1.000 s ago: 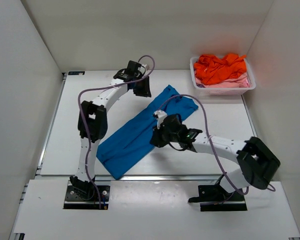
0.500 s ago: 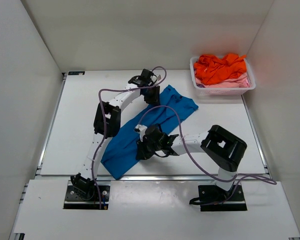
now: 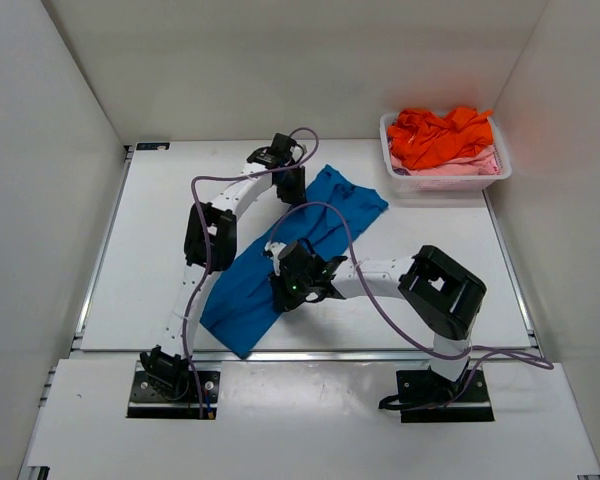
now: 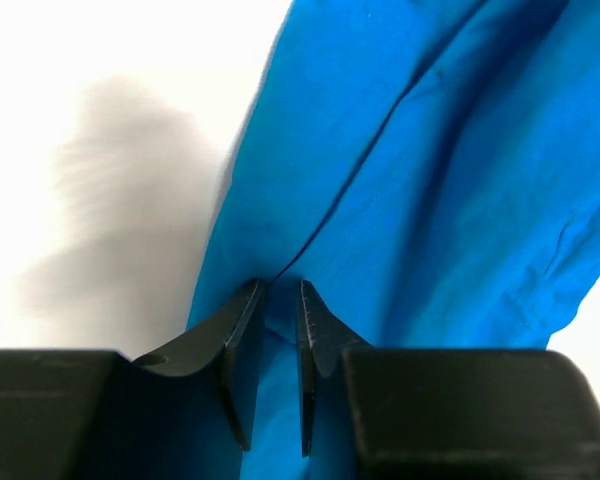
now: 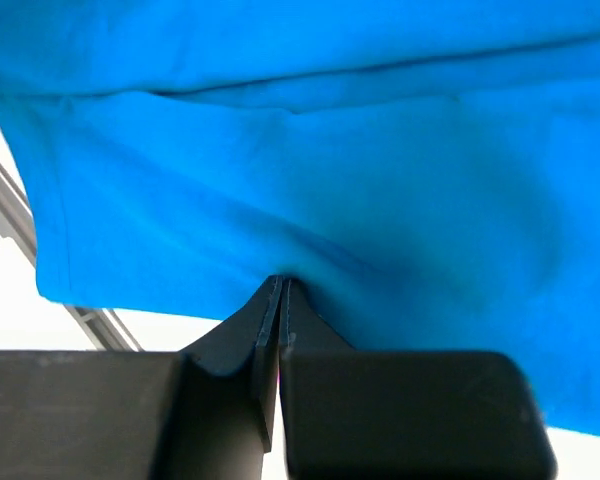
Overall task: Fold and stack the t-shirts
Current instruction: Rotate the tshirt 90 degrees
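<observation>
Lying on the table, the blue t-shirt [image 3: 242,300] sat clamped in my left gripper [image 4: 278,290] and right gripper [image 5: 281,287]; uneven pulling could slip it.

Blue t-shirt [image 3: 240,300]: bright blue, plain. Orange t-shirt [image 3: 440,135]: vivid orange, plain. Pink t-shirt [image 3: 460,169]: pale pink. Basket [image 3: 445,184]: white lattice. Table [image 3: 140,260]: white. Arms [image 3: 380,272]: white links, black joints. Left gripper [image 4: 276,300], right gripper [image 5: 281,295]: black. Cables [image 3: 505,351]: purple.

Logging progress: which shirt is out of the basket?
The blue t-shirt, lying on the table; the orange shirt and the pink shirt sit in the white basket.
</observation>
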Available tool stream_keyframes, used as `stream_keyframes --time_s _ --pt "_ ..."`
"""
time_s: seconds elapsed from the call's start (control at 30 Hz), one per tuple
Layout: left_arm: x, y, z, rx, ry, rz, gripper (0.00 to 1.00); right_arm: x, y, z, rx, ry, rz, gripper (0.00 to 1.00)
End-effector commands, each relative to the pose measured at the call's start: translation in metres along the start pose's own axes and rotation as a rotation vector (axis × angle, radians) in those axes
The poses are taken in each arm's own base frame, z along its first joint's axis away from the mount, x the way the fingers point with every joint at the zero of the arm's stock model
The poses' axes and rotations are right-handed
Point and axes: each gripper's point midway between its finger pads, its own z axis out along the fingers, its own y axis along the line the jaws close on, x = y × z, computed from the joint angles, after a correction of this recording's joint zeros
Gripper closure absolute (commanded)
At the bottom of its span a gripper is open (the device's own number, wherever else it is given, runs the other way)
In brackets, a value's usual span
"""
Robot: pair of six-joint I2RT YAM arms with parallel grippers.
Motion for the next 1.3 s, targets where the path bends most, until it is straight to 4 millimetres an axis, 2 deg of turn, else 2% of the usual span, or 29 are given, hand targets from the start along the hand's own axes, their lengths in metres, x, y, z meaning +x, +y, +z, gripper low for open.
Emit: stream_keyframes --time_s 0.0,0.03,0.1,0.13,0.23,0.4,0.53,0.63,0.67,0.73,0.77,0.83,0.93,1.0,1.03,1.07,1.17,1.23,1.27 --pt "0.001 0.057 -0.009 -0.141 0.018 -0.079 0.70 0.061 -0.064 -0.011 0.224 0.214 0.011 1.00" --pt "-0.002 0.057 -0.011 -0.136 0.011 -0.089 0.70 0.064 -0.067 -0.012 0.222 0.229 0.003 1.00" --pt "-0.002 0.075 -0.015 -0.150 0.012 -0.126 0.71 0.069 -0.075 -0.019 0.237 0.247 0.008 1.00" --pt "-0.007 0.076 -0.018 -0.149 -0.003 -0.140 0.70 0.077 -0.077 -0.024 0.238 0.279 -0.003 1.00" --pt "-0.019 0.098 -0.030 -0.171 -0.038 -0.180 0.71 0.081 -0.089 -0.034 0.245 0.300 -0.002 1.00" --pt "-0.032 0.115 -0.041 -0.198 -0.075 -0.221 0.71 0.099 -0.108 -0.054 0.191 0.349 0.020 1.00" --pt "-0.030 0.127 -0.041 -0.216 -0.073 -0.239 0.71 0.099 -0.128 -0.070 0.222 0.342 0.050 1.00" --pt "-0.031 0.129 -0.042 -0.214 -0.078 -0.239 0.71 0.101 -0.131 -0.077 0.216 0.329 0.062 0.99" --pt "-0.030 0.127 -0.040 -0.212 -0.074 -0.233 0.70 0.096 -0.133 -0.078 0.216 0.315 0.062 1.00" --pt "-0.033 0.124 -0.042 -0.211 -0.082 -0.237 0.71 0.103 -0.132 -0.080 0.215 0.341 0.067 1.00" --pt "-0.036 0.115 -0.044 -0.202 -0.088 -0.220 0.70 0.108 -0.134 -0.082 0.227 0.357 0.067 1.00" --pt "-0.036 0.110 -0.044 -0.202 -0.087 -0.204 0.71 0.115 -0.136 -0.085 0.240 0.375 0.062 1.00" --pt "-0.034 0.104 -0.050 -0.227 -0.084 -0.196 0.71 0.120 -0.147 -0.093 0.285 0.387 0.064 1.00" --pt "-0.033 0.104 -0.060 -0.232 -0.094 -0.204 0.69 0.119 -0.154 -0.100 0.295 0.386 0.071 1.00" --pt "-0.033 0.098 -0.065 -0.205 -0.098 -0.206 0.68 0.115 -0.152 -0.102 0.281 0.370 0.065 1.00" --pt "-0.033 0.100 -0.065 -0.188 -0.107 -0.216 0.65 0.110 -0.152 -0.103 0.264 0.352 0.043 1.00" --pt "-0.057 0.083 -0.100 -0.130 -0.211 -0.212 0.60 0.081 -0.138 -0.108 0.196 0.246 0.018 1.00" --pt "-0.077 0.071 -0.139 -0.109 -0.302 -0.190 0.56 0.059 -0.130 -0.114 0.185 0.179 -0.001 0.98" --pt "-0.083 0.064 -0.161 -0.100 -0.338 -0.172 0.54 0.049 -0.124 -0.118 0.184 0.147 -0.009 0.94"
